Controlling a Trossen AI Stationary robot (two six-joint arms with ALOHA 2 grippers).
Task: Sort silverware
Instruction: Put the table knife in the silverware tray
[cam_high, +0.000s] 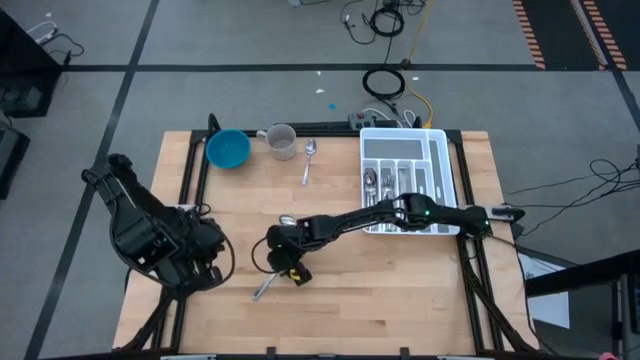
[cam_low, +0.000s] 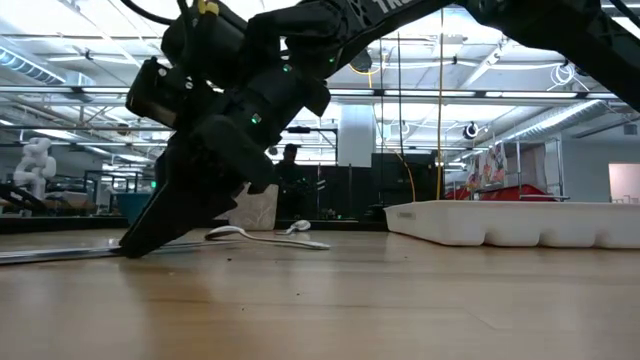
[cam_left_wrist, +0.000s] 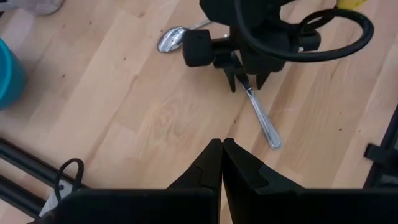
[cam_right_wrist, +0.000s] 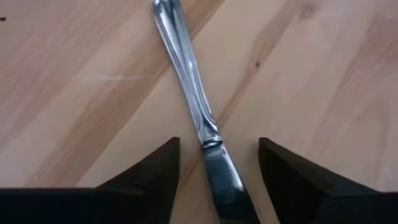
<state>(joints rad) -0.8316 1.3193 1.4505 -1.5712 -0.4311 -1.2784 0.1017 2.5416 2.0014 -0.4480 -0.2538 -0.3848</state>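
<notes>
Light wooden tabletop fills the middle of the overhead frame, grey floor all around it. From up there the right end effector sits lower centre, over a slim shiny table knife, but you can't see its fingers. The right wrist view fixes that: both dark fingers stand apart, one on each side of the knife where handle meets blade, not clamped on it. The left end effector is parked at the lower left of the overhead frame, tips pressed together, holding nothing. The top view shows the white compartmented tray at upper right with cutlery in it, plus a blue bowl, grey cup and a lone silver spoon. The left wrist view catches another spoon just beside the right arm.
</notes>
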